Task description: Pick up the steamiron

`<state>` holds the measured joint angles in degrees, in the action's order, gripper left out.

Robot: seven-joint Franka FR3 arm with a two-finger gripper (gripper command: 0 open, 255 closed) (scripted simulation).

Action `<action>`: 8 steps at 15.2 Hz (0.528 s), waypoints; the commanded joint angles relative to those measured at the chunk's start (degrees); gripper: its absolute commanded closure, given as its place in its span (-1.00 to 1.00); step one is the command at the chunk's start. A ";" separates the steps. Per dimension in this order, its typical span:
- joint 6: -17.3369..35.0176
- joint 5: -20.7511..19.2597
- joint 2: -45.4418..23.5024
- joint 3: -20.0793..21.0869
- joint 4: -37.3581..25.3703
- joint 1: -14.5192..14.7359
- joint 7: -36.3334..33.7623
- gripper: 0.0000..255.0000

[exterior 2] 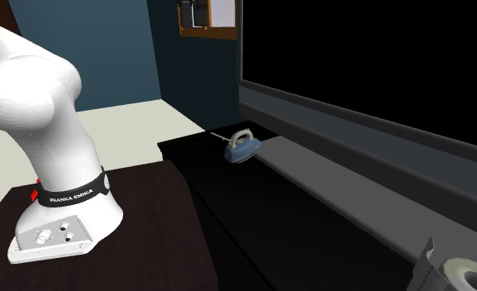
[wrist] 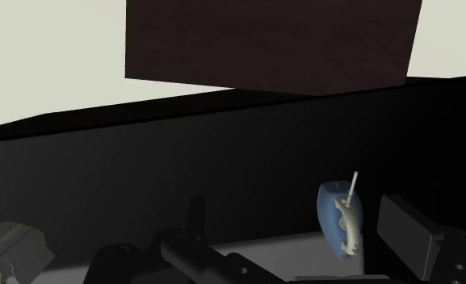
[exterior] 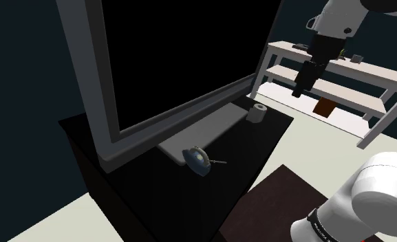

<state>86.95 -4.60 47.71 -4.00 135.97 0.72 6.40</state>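
The pincer [exterior: 299, 91] hangs high in the air, its two black fingers [wrist: 407, 230] spread wide apart and clasping nothing; the steam iron [exterior: 198, 158], blue with a pale handle, rests well below the pincer and off toward the shoulder view's left, on the black cabinet top [exterior: 259, 151], just beside the television's grey base [exterior: 204, 130]; in the wrist view the steam iron shows between the fingers, nearer one, touched by neither; a pale roll [exterior: 259, 113] sits on the same top, closer under the pincer; white shelving [exterior: 355, 69] stands beyond the pincer.
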 commanded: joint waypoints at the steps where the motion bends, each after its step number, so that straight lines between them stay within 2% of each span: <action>1: 0.00 0.00 0.00 0.00 0.00 0.00 0.00 -1.00; 8: 12.34 3.27 -5.28 3.39 7.72 2.14 -4.36 -1.00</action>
<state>97.53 -1.94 42.85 -1.28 142.41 2.46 2.85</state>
